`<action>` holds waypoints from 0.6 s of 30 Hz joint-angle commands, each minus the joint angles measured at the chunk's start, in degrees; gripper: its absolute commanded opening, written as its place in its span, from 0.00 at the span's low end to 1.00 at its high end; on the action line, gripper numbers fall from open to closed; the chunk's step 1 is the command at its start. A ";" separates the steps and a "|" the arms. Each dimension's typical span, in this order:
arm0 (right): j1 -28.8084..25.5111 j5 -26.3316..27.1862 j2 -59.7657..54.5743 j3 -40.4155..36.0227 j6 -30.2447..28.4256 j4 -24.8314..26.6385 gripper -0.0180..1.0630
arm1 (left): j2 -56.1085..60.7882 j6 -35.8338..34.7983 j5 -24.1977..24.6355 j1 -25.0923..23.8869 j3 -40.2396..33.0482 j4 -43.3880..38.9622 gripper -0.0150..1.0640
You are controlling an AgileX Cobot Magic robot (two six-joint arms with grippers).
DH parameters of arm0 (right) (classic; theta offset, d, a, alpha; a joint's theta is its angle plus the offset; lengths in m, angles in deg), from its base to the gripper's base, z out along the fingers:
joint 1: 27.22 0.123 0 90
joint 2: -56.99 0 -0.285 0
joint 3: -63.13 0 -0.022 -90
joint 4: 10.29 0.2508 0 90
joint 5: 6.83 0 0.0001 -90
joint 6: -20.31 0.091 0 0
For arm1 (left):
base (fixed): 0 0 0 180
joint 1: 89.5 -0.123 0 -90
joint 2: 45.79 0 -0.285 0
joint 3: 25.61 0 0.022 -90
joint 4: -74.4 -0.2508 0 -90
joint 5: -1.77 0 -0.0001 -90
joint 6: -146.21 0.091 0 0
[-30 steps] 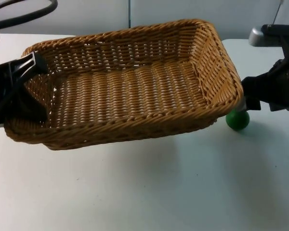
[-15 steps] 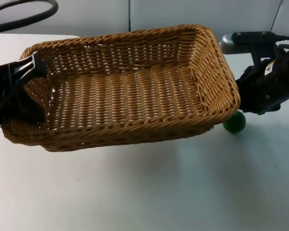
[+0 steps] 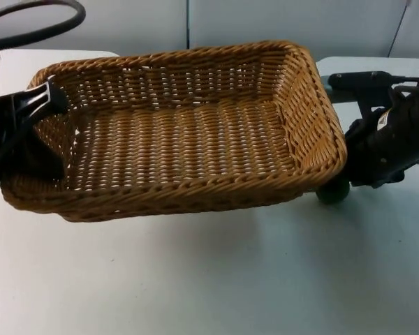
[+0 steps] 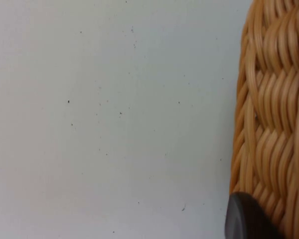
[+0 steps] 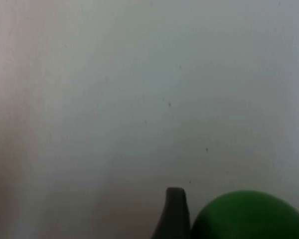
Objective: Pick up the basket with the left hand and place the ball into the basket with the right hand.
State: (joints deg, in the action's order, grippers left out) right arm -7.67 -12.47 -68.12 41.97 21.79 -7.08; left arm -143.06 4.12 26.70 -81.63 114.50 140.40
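Note:
A brown wicker basket (image 3: 188, 132) hangs tilted above the table, taking up most of the top view. My left gripper (image 3: 45, 105) is shut on the rim of its left short wall, and the woven wall (image 4: 274, 114) shows close up in the left wrist view. A green ball (image 3: 333, 190) lies on the table just below the basket's right front corner, partly hidden by it. My right gripper (image 3: 350, 176) is down at the ball's right side. In the right wrist view the ball (image 5: 249, 216) lies very close.
The white table (image 3: 216, 272) stretches open in front of the basket. The grey partition wall (image 3: 140, 21) closes off the far side. The right arm's body (image 3: 394, 132) stands close to the basket's right wall.
The right arm has come left and down toward the ball, and the ball has shifted a little toward the basket's corner. The basket has dropped slightly at its right end.

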 commanded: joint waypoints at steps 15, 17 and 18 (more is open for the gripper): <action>-2.88 -7.14 4.89 7.18 -0.78 -6.16 0.01 | 0.81 -0.37 0.93 -0.06 0.06 0.62 0.01; -4.86 -11.55 7.88 12.55 -0.78 -6.16 0.01 | 0.81 -0.37 0.93 -0.06 0.06 0.38 0.01; -4.86 -11.55 7.88 12.55 -0.78 -6.16 0.01 | 0.81 -0.37 0.93 -0.06 0.06 0.38 0.01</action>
State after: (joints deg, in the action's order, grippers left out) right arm -11.20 -22.07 -62.73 51.58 21.40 -12.35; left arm -143.06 4.12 26.70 -81.63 114.50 139.96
